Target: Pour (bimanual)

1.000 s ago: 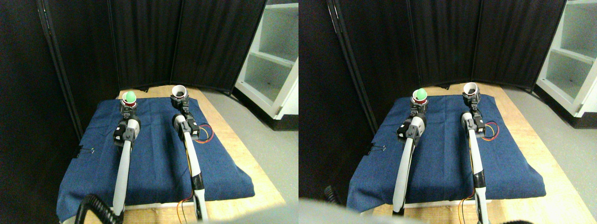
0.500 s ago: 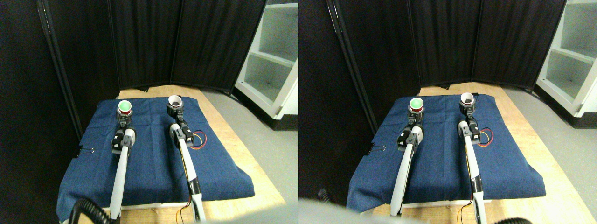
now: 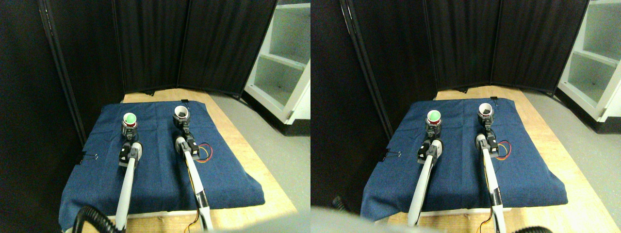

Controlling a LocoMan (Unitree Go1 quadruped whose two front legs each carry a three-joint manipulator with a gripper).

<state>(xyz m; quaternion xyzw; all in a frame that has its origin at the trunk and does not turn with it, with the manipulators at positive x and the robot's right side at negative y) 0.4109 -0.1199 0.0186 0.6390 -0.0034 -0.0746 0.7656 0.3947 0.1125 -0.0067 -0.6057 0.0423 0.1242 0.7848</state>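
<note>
Cups: two of them, both upright on the blue cloth, side by side with a clear gap between.
Left cup: red cup with white rim, and a green ball sitting inside it, towards the far left part of the cloth.
Right cup: white cup, dark inside, can't make out any contents from here.
Left pincer: my left pincer is right at the base of the red cup, on its near side. Honestly too small in the view to say whether it's apart or clamped on the cup, so can't tell.
Right pincer: same story, my right pincer is tucked against the near side of the white cup, and I can't tell if it's gripping.
Tabletop: wooden tabletop shows around the cloth on the right and far side.
Wires: loop of red and yellow wires lying on the cloth just right of my right arm.
Clip: small binder clip on the cloth's left edge.
Background: black curtain behind, white shelf unit off to the right.
</note>
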